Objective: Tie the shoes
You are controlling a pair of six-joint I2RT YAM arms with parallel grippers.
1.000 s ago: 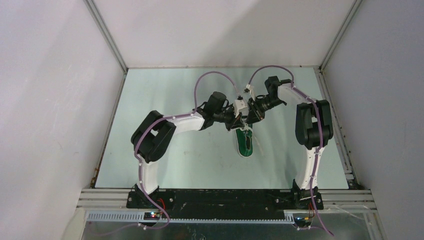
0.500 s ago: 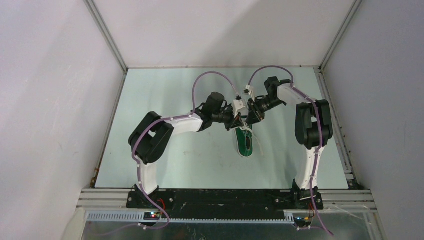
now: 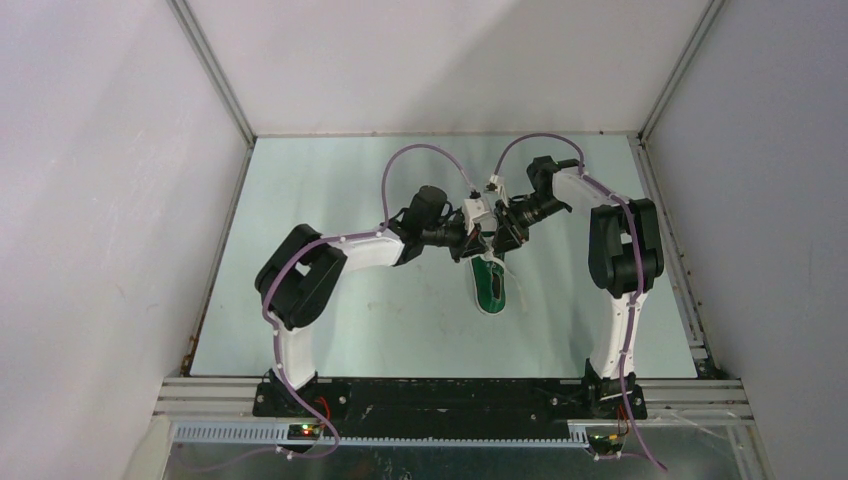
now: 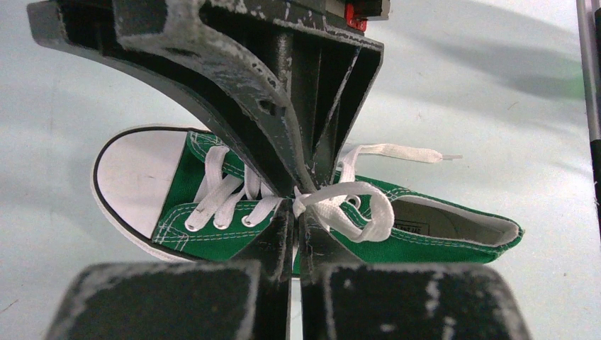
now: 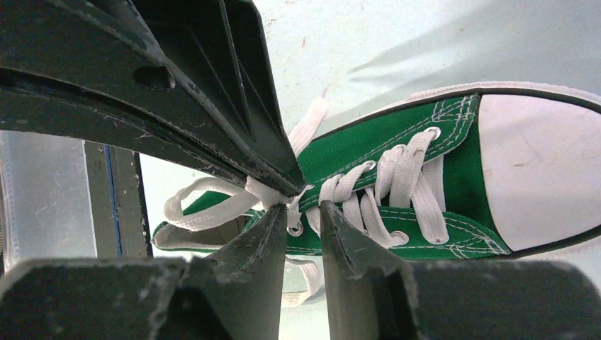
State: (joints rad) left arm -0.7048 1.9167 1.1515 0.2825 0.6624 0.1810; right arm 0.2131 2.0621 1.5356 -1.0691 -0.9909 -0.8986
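The left arm's elbow has shifted slightly leftward, away from the shoe (image 3: 490, 285). Above the shoe, the left gripper (image 4: 298, 237) and right gripper (image 5: 306, 212) meet, the left pinched shut on its laces (image 4: 354, 205), the right slightly open. The shoe rests upright on the table (image 3: 330, 200).

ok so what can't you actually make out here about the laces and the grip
1. Knot: in both wrist views the left gripper and right gripper cover where the laces cross, so tied or not is unclear.
2. Top view: the sneaker is too small for lace detail, its far end under both grippers.
3. Right wrist view: whether the right gripper pinches a lace.
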